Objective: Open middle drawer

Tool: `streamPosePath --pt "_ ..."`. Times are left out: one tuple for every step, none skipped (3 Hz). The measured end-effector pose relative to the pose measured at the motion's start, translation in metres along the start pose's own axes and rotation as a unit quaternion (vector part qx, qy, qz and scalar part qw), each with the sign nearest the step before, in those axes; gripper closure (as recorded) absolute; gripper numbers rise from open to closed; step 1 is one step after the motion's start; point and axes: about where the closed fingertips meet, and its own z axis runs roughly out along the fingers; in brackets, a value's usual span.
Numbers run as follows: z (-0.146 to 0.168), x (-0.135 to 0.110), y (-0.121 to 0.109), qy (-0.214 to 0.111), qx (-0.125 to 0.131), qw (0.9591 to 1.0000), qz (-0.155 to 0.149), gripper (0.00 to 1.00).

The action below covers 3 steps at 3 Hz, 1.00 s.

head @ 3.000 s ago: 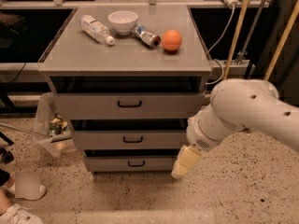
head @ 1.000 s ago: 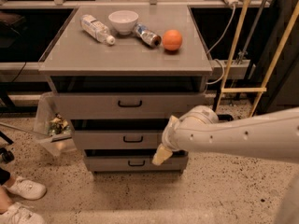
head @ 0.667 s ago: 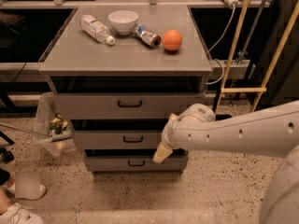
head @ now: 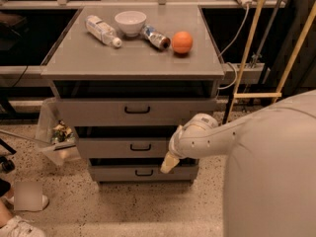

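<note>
Showing the middle drawer (head: 111,148), second of three in a grey cabinet (head: 64,65), with its black handle (head: 140,146) centred on the front. The gripper (head: 169,163) hangs low at the drawer's right end, right of the handle and apart from it; it is fully open. The top drawer (head: 94,111) lies above, the lowest drawer (head: 116,173) below. On the far cabinet top, left to right: bottle (head: 102,30), bowl (head: 131,22), can (head: 156,38), orange ball (head: 182,42).
</note>
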Motion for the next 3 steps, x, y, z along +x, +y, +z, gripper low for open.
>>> streamPosePath --pt "0.0429 0.0099 -0.0213 0.027 0.011 0.9993 0.024 0.00" --pt "0.0478 0.0145 -0.0195 0.031 0.010 0.9985 0.044 0.00" --pt "0.0478 0.0145 -0.0195 0.031 0.010 0.9985 0.044 0.00"
